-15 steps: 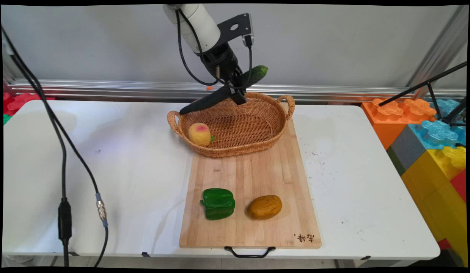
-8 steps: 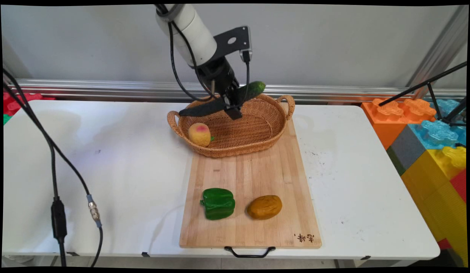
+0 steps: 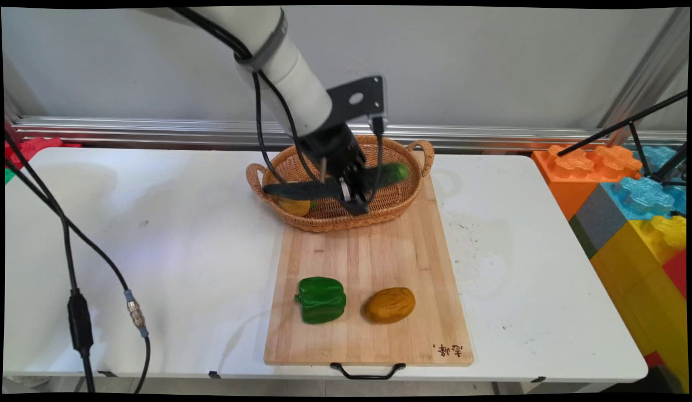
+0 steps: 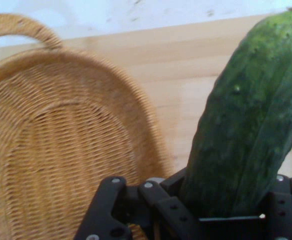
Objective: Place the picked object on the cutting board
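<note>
A wooden cutting board [image 3: 373,279] lay on the white counter [image 3: 172,251], carrying a green pepper [image 3: 321,300] beside a brown potato [image 3: 389,305]; colourful blocks [image 3: 630,195] stood off right.

the peach [image 3: 294,205] in the basket [image 3: 413,187] is mostly hidden behind the cucumber's dark end and the gripper [image 3: 354,196]; only its lower yellow part shows. the middle of the cucumber [image 3: 391,172] is covered by the gripper. in the hand view the cucumber [image 4: 246,135] is cut off at the top and right edges, and the basket [image 4: 60,150] at the left and bottom edges. the fingertips are not visible in the hand view.
</note>
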Tool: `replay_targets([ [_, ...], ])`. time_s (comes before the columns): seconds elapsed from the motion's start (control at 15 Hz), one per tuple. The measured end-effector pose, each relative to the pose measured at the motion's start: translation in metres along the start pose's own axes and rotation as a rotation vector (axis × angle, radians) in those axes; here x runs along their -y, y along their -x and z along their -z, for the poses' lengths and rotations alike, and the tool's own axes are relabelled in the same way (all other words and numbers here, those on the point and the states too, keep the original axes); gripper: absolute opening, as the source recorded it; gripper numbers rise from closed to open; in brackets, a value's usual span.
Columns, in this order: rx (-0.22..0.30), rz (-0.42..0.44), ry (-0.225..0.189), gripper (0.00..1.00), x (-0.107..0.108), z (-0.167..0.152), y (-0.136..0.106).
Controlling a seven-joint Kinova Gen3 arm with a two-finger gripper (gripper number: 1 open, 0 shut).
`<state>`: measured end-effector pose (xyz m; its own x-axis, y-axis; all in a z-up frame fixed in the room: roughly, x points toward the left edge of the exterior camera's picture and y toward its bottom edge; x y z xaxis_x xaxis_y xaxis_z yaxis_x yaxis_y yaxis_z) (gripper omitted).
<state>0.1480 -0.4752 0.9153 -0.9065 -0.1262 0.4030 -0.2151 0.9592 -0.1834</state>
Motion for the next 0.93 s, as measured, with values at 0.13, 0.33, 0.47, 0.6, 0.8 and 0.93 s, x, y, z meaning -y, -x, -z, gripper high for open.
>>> replay_targets([
  [0.13,-0.007,-0.006,0.011,0.00,-0.012,-0.002,-0.006],
  [0.33,-0.019,-0.012,0.031,0.00,-0.036,-0.008,-0.017],
  [0.47,-0.030,-0.017,0.047,0.00,-0.063,-0.024,-0.031],
  [0.6,-0.028,-0.013,0.009,0.00,-0.059,-0.052,-0.033],
  [0.8,-0.030,0.008,-0.009,0.00,-0.052,-0.075,-0.031],
  [0.93,-0.032,0.037,-0.013,0.00,-0.048,-0.092,-0.028],
])
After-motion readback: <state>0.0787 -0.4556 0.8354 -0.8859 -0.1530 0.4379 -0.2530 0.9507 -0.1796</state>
